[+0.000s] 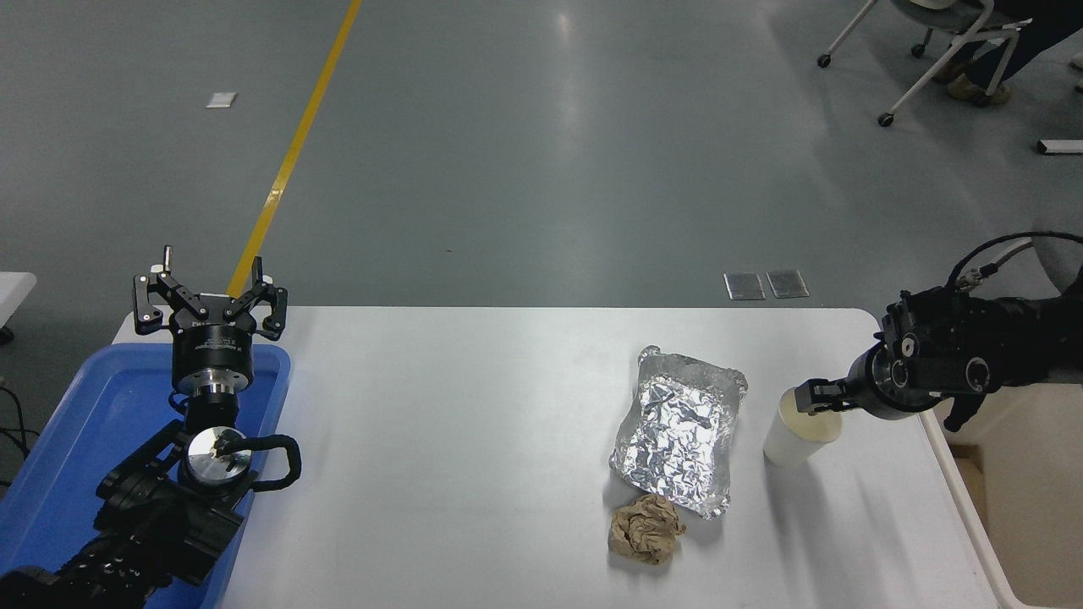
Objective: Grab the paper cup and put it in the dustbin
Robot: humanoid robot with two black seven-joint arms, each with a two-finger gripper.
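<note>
Right end effector [814, 397] at paper cup [791, 440] rim

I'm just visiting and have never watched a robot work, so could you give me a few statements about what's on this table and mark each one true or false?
1. The paper cup stands upright on the table. True.
2. The right gripper is at the cup's rim. True.
3. The cup is already inside the dustbin. False: it stands on the table, left of the bin.
4. The foil tray lies to the right of the cup. False: it lies to its left.
5. The left gripper holds the crumpled brown paper wad. False: it is open above the blue tray, holding nothing.
</note>
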